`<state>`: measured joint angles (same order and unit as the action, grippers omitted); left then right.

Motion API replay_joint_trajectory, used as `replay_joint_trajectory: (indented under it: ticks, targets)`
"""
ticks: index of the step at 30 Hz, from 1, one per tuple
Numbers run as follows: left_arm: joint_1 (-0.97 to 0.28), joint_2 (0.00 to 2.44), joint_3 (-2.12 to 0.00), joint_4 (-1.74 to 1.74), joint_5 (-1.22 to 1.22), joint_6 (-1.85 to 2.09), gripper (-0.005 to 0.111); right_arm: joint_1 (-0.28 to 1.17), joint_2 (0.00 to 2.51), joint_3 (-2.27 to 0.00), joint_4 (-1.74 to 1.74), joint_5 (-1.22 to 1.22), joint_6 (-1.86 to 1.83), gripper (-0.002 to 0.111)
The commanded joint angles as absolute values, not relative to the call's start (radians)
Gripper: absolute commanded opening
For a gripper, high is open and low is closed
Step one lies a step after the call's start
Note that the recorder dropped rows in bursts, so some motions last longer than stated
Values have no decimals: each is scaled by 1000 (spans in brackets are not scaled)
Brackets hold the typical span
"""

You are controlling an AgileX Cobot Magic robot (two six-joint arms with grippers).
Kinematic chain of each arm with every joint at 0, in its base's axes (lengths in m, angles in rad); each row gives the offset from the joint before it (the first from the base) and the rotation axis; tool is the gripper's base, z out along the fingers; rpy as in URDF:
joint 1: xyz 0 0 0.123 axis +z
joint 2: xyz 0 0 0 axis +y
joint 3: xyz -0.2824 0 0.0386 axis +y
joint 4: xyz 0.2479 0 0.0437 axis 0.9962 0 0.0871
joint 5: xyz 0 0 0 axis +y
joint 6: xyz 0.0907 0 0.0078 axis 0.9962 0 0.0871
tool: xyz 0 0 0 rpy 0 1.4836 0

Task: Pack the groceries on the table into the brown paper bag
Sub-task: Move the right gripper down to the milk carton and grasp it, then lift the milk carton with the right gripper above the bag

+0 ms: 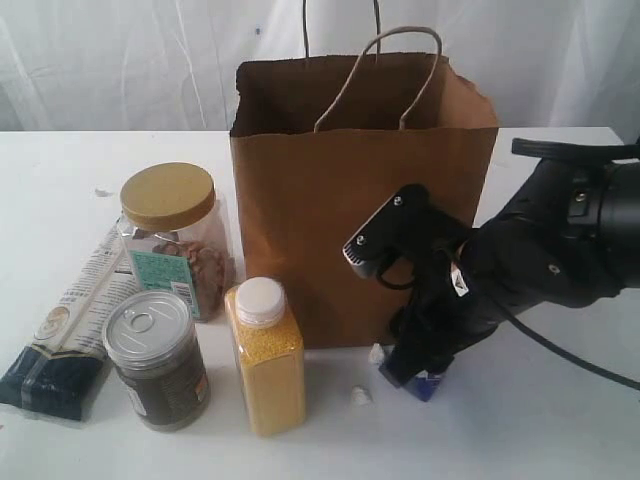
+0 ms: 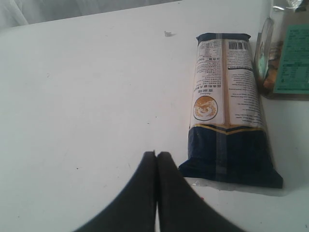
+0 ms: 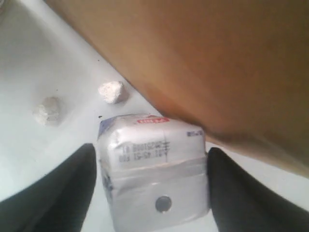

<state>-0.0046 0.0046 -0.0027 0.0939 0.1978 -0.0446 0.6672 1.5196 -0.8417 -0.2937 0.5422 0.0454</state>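
The small white-blue carton [image 3: 152, 166] sits between right fingers [image 3: 63, 193] at foot of brown paper bag [image 1: 320, 200]; grasping or not, can't tell. Right arm [image 1: 560, 245] bends down; left fingers [image 2: 140, 203] clenched.

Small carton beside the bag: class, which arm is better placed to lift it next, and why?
Right. The right end effector straddles the carton, one finger on each side, beside the bag. The left end effector is shut over the table by the long packet.

I've got the white table [image 1: 560, 440] carrying the brown paper bag [image 1: 320, 220] at centre; the tan-lidded jar [image 1: 175, 235], dark jar [image 1: 155, 360], yellow bottle [image 1: 265, 360] and packet [image 1: 65, 340] at left; the small carton [image 3: 154, 179] at near right.
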Motion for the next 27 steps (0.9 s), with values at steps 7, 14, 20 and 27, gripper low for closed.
replay_joint_trajectory:
  ticks: [7, 14, 20, 27]
  targets:
    - [-2, 0, 0, 91, 194, -47, 0, 668, 1520, -835, -285, 603, 110, 24]
    - [-2, 0, 0, 91, 194, -47, 0, 668, 1417, -835, -285, 659, 110, 24]
    - [-2, 0, 0, 91, 194, -47, 0, 668, 1286, -834, -270, 785, 110, 24]
    - [-2, 0, 0, 91, 194, -47, 0, 668, 1154, -722, -170, 797, 77, 24]
